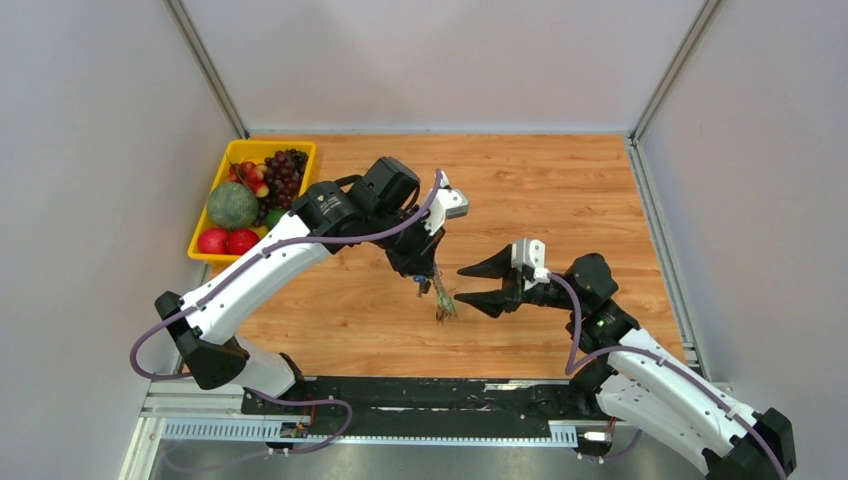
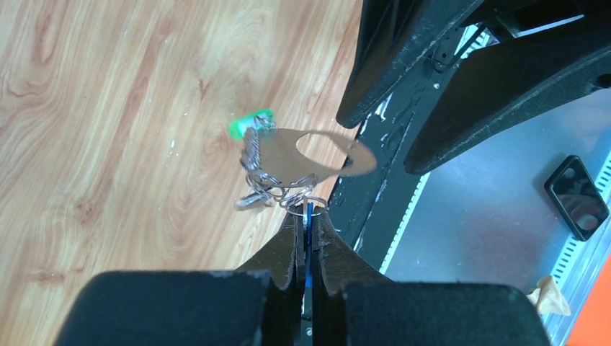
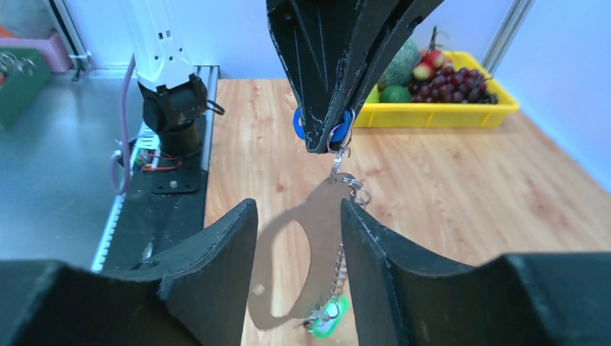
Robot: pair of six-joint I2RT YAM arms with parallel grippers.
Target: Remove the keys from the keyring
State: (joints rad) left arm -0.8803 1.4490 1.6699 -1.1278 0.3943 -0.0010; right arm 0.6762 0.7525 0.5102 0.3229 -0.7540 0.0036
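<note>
**A:** Two grippers meet to the right of the yellow tray [image 1: 250, 147] in the overhead view, nearer your arm bases than it is. Your left gripper [image 1: 424, 280] points down, with the keyring [image 1: 441, 304] dangling under it above the table [image 1: 560, 190].

**B:** Your right gripper [image 1: 460, 284], farther again from the yellow tray, faces that bundle with its jaws apart.

**A:** From your left wrist, the left fingers [image 2: 284, 252] are pressed together on the blue key [image 2: 308, 225]. The keyring, a flat grey oval, hangs off that key by small rings [image 2: 270, 187]. The green key [image 2: 252, 124] sits at the keyring's far edge.

**B:** From your right wrist, the yellow tray lies at the table's far end, loaded with fruit [image 3: 439, 90]. In front of the tray your left gripper comes in from the top, with the blue key pinched at its tip. Below it the keyring hangs between your spread right fingers [image 3: 216, 252]. You cannot tell from here whether either finger touches it. The green key hangs lowest, nearest the camera.
</note>
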